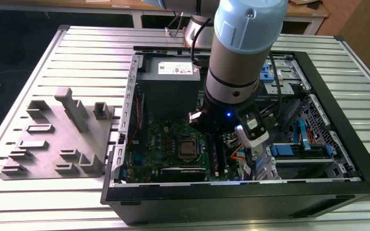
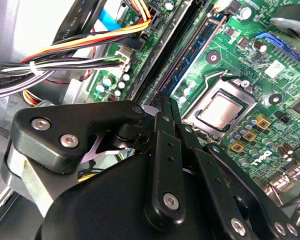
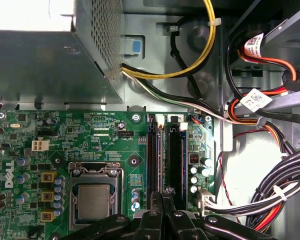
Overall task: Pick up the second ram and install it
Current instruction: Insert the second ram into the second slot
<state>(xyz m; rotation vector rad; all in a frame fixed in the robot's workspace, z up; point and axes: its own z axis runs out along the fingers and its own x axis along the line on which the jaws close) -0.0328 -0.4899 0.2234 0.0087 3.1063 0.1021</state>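
In both wrist views the gripper (image 3: 162, 197) pinches narrow over the memory slots (image 3: 176, 150); the exterior view adds the grey holder (image 1: 63, 139).

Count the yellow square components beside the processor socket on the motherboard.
3, in one row beside the processor socket in the first wrist view: the first yellow square, the second, the third. The gripper may hide more.

A maker's logo (image 3: 9, 175) stands on the motherboard (image 3: 105, 150).

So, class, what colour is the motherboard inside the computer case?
The motherboard is green, clearest in the first wrist view.
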